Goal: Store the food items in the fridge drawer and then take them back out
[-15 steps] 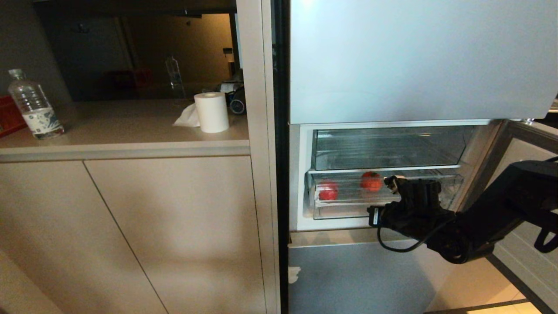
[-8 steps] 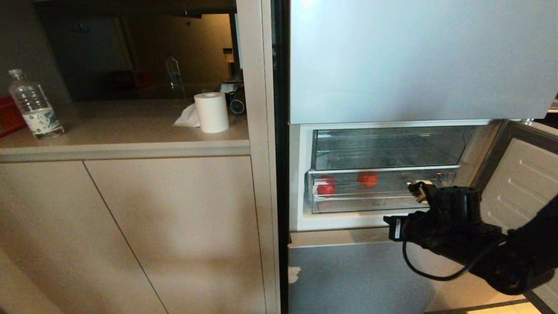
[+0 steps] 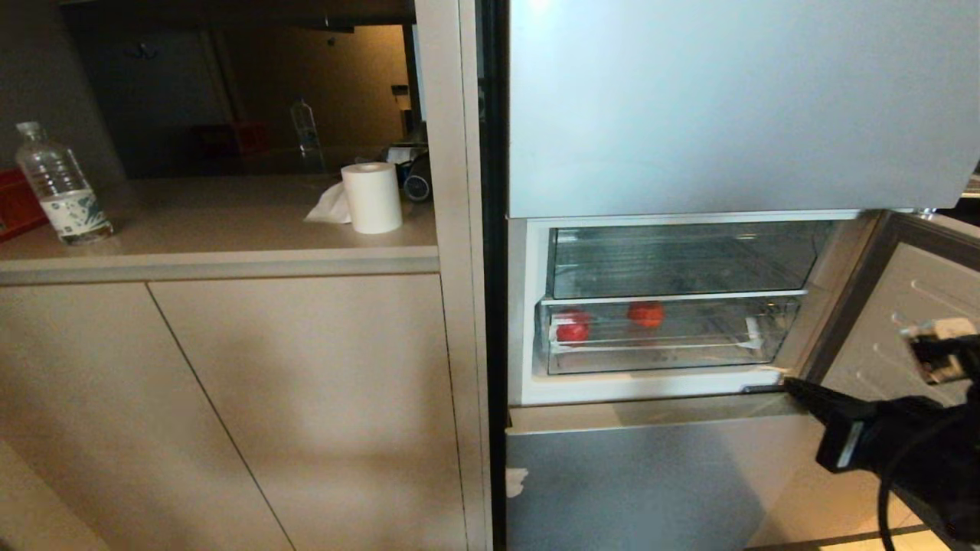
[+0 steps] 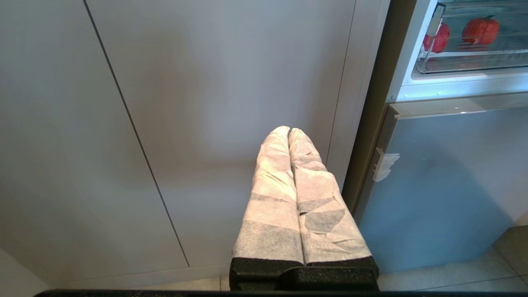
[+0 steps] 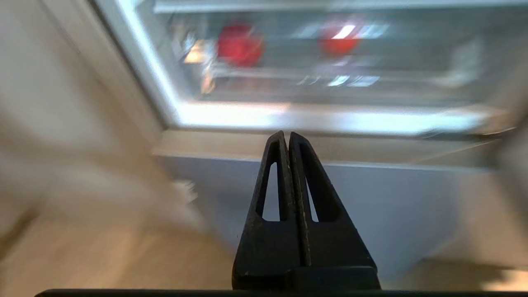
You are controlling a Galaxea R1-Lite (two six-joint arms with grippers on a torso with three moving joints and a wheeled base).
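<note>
We see the right gripper (image 5: 288,134) pinched shut on nothing below the Crisper Box drawer (image 3: 658,360), both red food items (image 3: 647,314) inside.

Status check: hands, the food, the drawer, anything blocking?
Right hand shut, empty, low right of the fridge. Left hand shut, parked by the cupboard. Both red food items inside the closed drawer. Nothing blocking it.
</note>
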